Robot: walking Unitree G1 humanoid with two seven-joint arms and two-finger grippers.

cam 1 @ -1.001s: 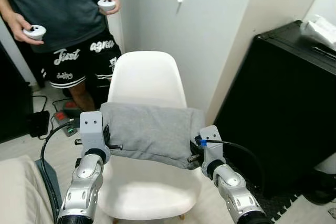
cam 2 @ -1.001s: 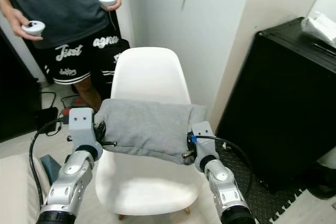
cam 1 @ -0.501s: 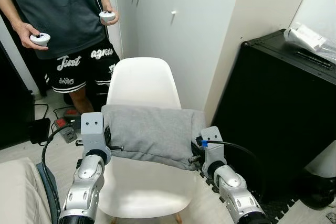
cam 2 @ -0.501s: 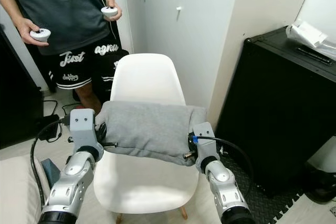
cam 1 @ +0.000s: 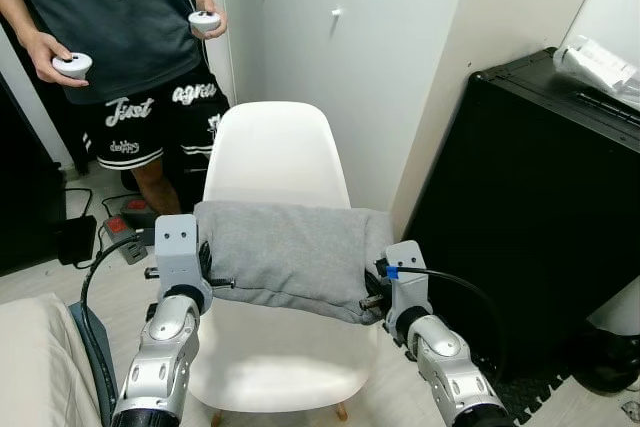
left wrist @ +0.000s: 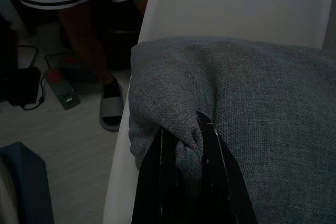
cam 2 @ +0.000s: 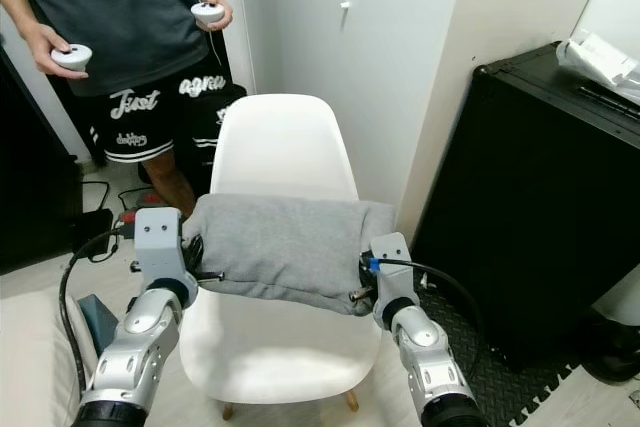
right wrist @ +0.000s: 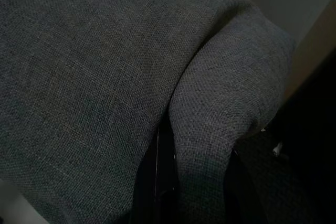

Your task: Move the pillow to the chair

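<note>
A person [cam 1: 110,37] stands left of and behind the chair [cam 1: 275,152], a white controller [cam 1: 70,64] in each hand. The left gripper [left wrist: 181,145] pinches the left end of the grey pillow [cam 1: 285,257], fabric bunched between its fingers. The pillow hangs over the chair's seat, in front of the backrest, held up between both arms. The right gripper [right wrist: 191,156] clamps a fold at the pillow's right end. A black cabinet [cam 1: 540,207] stands right of the chair.

Grey pillow [cam 1: 285,257] of coarse woven cloth, matt. White chair [cam 1: 275,157] of smooth plastic with a soft sheen. Brushed silver metal arms. Matt black cabinet [cam 1: 540,207].
</note>
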